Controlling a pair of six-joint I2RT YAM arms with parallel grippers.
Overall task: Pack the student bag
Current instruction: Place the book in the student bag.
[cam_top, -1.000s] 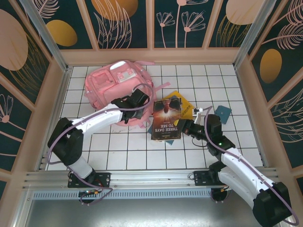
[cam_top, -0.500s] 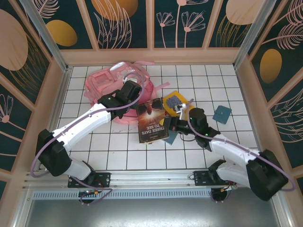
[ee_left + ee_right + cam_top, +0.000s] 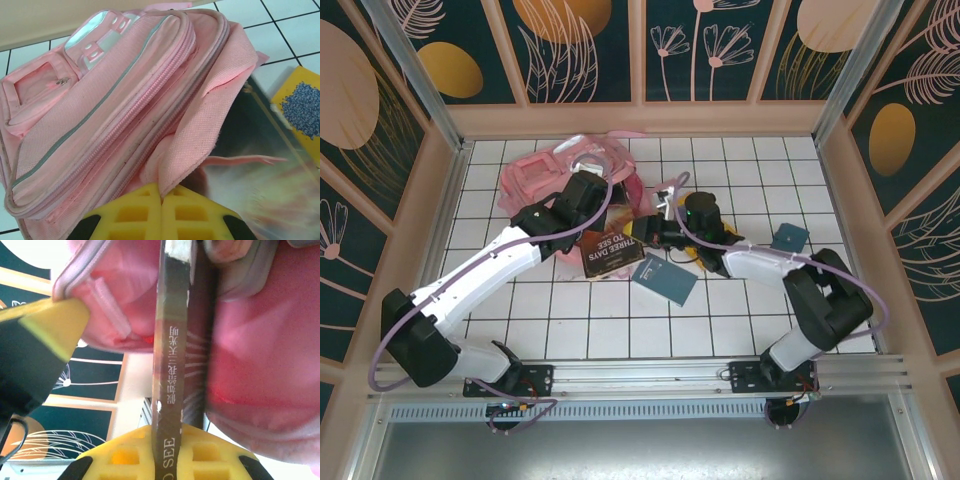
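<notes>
From above, the bag [image 3: 545, 175] lies left of centre, and my left gripper [image 3: 605, 205] and right gripper [image 3: 655, 230] meet at its mouth. Left wrist: my jaws pinch its flap open. Right wrist: I'm clamping the book [image 3: 171, 365], which seems partly in. The blue book [image 3: 665, 281] is still unpacked.

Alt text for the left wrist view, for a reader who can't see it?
The left gripper, shut, pinches a fold of the pink student bag at its open edge. A dark book shows beneath that flap, over the white tiled table.
</notes>
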